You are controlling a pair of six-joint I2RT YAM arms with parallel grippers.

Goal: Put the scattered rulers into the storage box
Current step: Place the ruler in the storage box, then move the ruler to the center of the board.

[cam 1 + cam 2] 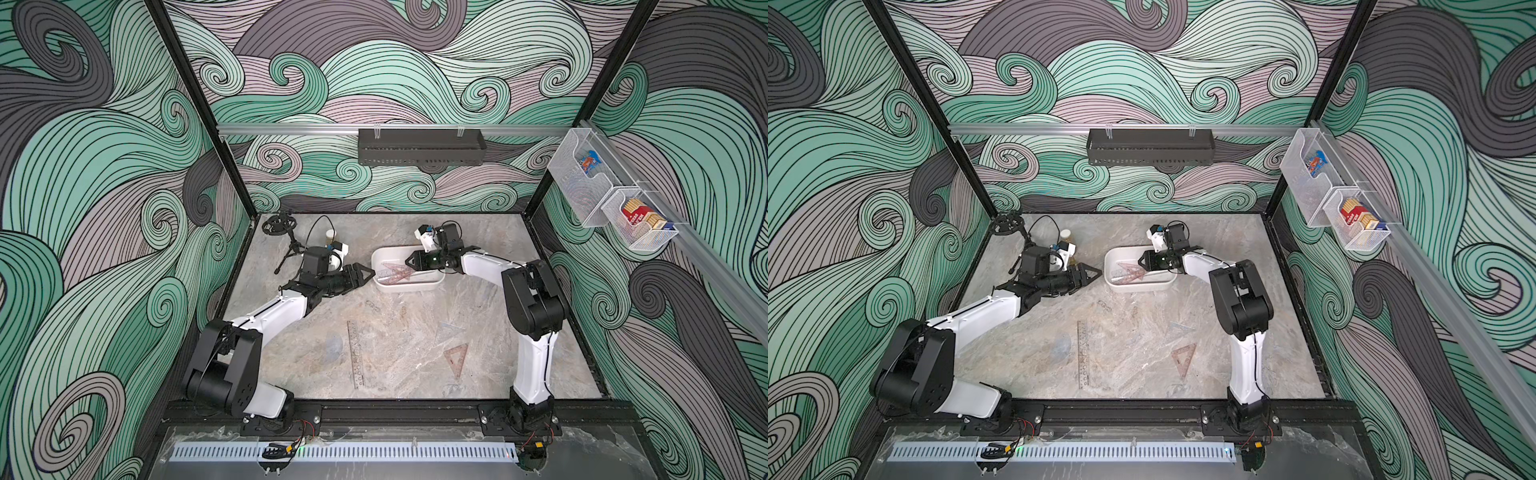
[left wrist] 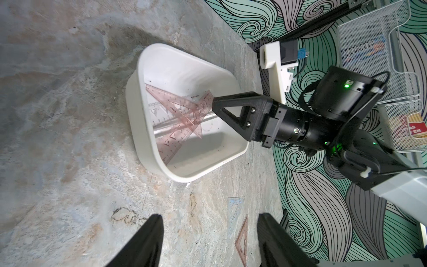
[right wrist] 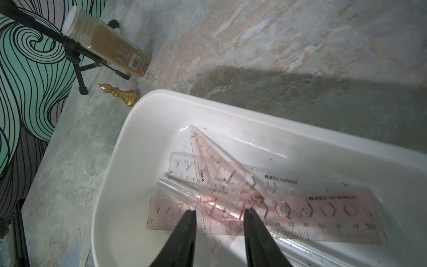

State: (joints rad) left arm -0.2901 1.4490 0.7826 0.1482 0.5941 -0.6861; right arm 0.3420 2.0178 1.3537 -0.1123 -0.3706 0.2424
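The white storage box (image 1: 409, 287) (image 1: 1138, 287) sits mid-table with several pinkish and clear rulers (image 1: 390, 274) lying in it. My right gripper (image 1: 406, 261) (image 3: 220, 210) hangs open just above them. A pink set square (image 3: 215, 166) lies loose between its fingers, over a long pink ruler (image 3: 323, 219). My left gripper (image 1: 371, 274) (image 2: 209, 216) hovers open and empty beside the box's left end. On the table nearer the front lie a long straight ruler (image 1: 355, 353) (image 1: 1084, 353), a pink set square (image 1: 456, 356) (image 2: 242, 240) and a clear set square (image 1: 449, 332) (image 2: 235, 208).
A brown bottle (image 3: 108, 44), a golden chess piece (image 3: 120, 93) and a small black tripod (image 1: 286, 241) stand at the back left. A black perforated tray (image 1: 419, 146) hangs on the back wall. White mesh baskets (image 1: 602, 187) hang on the right wall.
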